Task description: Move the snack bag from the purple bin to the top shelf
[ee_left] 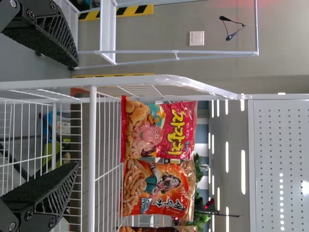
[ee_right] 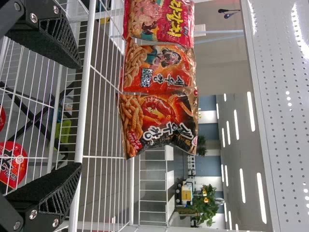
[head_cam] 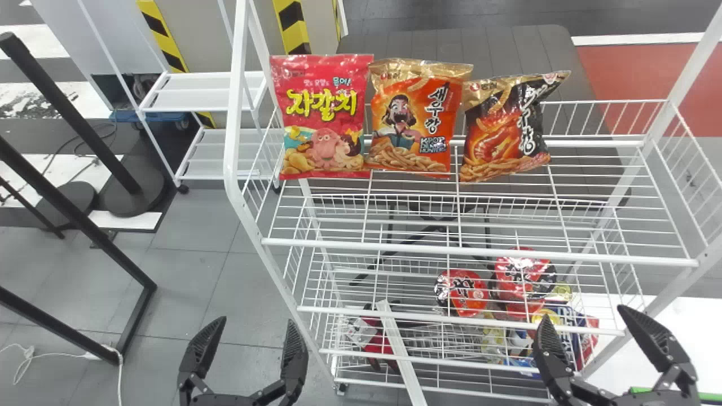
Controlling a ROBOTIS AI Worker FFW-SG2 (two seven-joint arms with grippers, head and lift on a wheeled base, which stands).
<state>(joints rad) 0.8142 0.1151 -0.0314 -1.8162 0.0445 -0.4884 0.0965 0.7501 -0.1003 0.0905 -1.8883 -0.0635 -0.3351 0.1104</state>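
Left gripper [head_cam: 257, 320] and right gripper [head_cam: 583, 312], one pair — fingers spread wide on both, at the near side of the white wire rack [head_cam: 236, 84]. Snack bags, three, standing in a row on the top shelf [head_cam: 479, 251]: red bag [head_cam: 324, 115], orange bag [head_cam: 414, 115], black-and-gold bag [head_cam: 505, 127], listed left to right. I see all three beyond the claws, well apart from them — which one is mine to move, I cannot tell.
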